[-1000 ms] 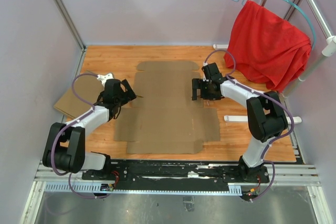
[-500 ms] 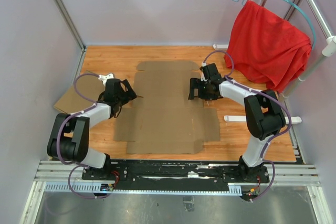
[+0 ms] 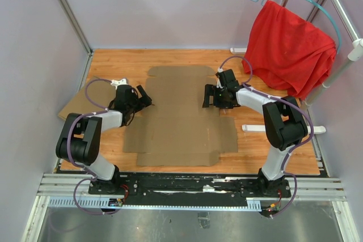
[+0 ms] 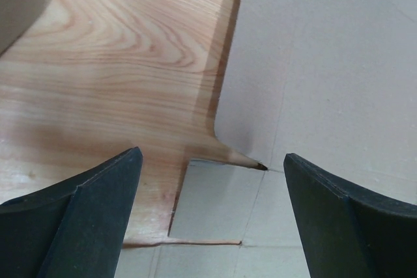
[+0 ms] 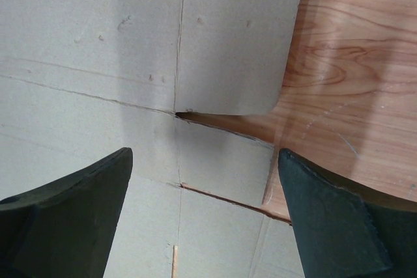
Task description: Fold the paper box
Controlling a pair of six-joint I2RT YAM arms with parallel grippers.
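The left gripper [image 3: 143,98] stood spread wide over the left edge of the paper box [image 3: 181,123], which lay flat and unfolded on the table [image 3: 272,157]. The right gripper [image 3: 211,97], equally wide, was over its right edge. A tan cardboard piece [image 3: 76,109] lay beyond the left arm, and a red cloth [image 3: 286,46] hung at far right. In the left wrist view, the fingers [image 4: 98,213] straddled a notch in the box edge, gripping nothing. In the right wrist view, the fingers [image 5: 71,219] bracketed a flap corner, also empty.

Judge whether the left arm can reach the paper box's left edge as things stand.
Probably yes: the left gripper is open right over that edge of the paper box, and nothing shows between them.
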